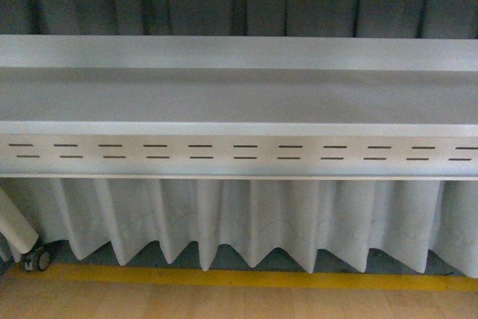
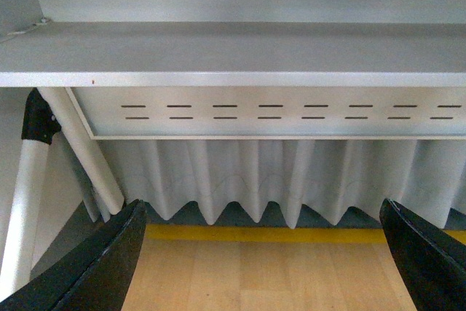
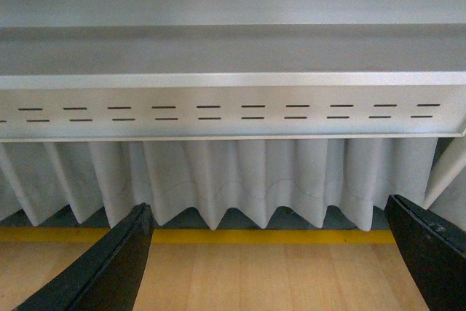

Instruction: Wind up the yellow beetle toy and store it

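Observation:
The yellow beetle toy is out of view in every frame. My left gripper point(image 2: 262, 253) is open, its two black fingers point(image 2: 109, 260) spread wide with only wooden floor between them. My right gripper point(image 3: 269, 256) is open too, with its black fingers point(image 3: 109, 267) far apart over the same floor and nothing held. Neither arm shows in the front view.
A grey metal shelf rack point(image 1: 239, 95) with a slotted front panel point(image 1: 239, 152) fills the view ahead. Under it hangs a white pleated curtain point(image 1: 246, 218). A yellow line point(image 1: 239, 280) runs across the wooden floor point(image 1: 224, 304). A white slanted leg with a caster point(image 1: 36, 259) stands at the lower left.

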`<state>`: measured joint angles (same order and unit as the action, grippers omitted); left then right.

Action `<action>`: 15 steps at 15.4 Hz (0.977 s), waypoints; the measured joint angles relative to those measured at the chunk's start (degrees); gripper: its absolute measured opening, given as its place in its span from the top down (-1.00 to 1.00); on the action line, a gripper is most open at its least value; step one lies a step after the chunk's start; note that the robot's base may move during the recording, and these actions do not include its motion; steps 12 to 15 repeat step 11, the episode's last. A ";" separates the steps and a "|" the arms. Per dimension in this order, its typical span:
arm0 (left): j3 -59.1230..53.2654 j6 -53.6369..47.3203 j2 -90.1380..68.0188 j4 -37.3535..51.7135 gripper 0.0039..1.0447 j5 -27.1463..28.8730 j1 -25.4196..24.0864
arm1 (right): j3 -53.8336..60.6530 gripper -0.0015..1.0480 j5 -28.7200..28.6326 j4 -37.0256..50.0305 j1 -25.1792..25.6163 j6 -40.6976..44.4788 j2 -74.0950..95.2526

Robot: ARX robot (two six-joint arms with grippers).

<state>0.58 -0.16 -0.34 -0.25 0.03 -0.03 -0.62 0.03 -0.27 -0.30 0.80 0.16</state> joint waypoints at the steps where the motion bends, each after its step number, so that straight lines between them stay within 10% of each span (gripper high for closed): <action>1: 0.00 0.00 0.00 0.00 -0.88 0.00 0.00 | 0.00 -0.87 0.00 0.00 0.00 0.02 0.00; 15: 0.00 0.00 0.00 0.00 -0.88 0.00 0.00 | 0.00 -0.87 0.00 0.00 0.00 0.02 0.00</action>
